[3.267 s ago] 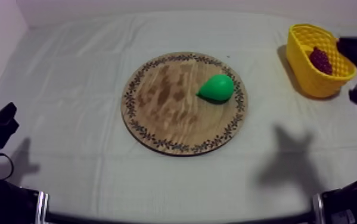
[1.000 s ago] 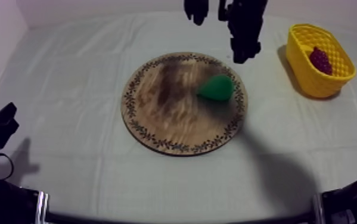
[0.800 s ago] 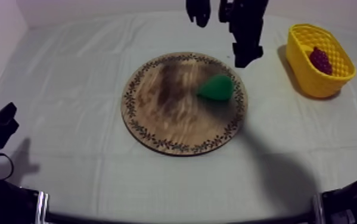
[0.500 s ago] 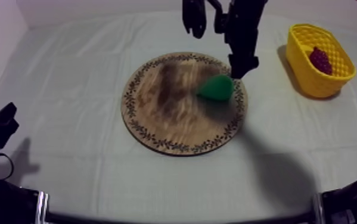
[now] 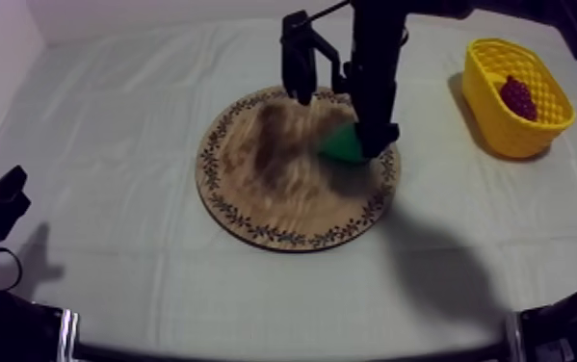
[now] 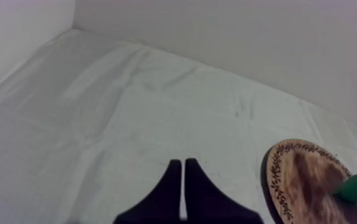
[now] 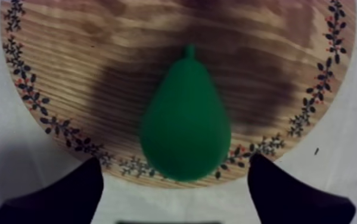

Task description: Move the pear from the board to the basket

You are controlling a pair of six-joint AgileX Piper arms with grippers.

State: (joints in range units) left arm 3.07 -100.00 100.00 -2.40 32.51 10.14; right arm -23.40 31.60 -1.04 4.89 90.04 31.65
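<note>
**A:** Top view, big to small: table (image 5: 109, 116) under cloth, wooden board (image 5: 217, 202) in the middle, yellow basket (image 5: 499, 135) far on our right. Why the right arm?

**B:** It's on the basket side, so the carry is short. Our right gripper (image 5: 338, 124) hangs over the board's right part, fingers spread wide, straddling the pear (image 5: 338, 146). Nothing is pinched.

**A:** Does the right wrist view agree?

**B:** Yes. The fingers (image 7: 67, 190) flank the fat end and look clear of it. The spread runs across the pear's width, so closing should catch the belly. We judge this as pre-grasp. How high we sit above it is hard to tell.

**A:** Left side?

**B:** Our left gripper (image 6: 183, 176) is parked over bare cloth, fingers pressed together on nothing, out of the way.

**A:** And the pear?

**B:** Plain green and smooth, lying on its side on the board. The fat end lies over the patterned rim and the stem points toward the centre. It's rounded and probably slick, so an off-centre squeeze could pop it out.

**A:** Basket contents?

**B:** A bunch of grapes (image 5: 517, 96), with room beside it.
</note>
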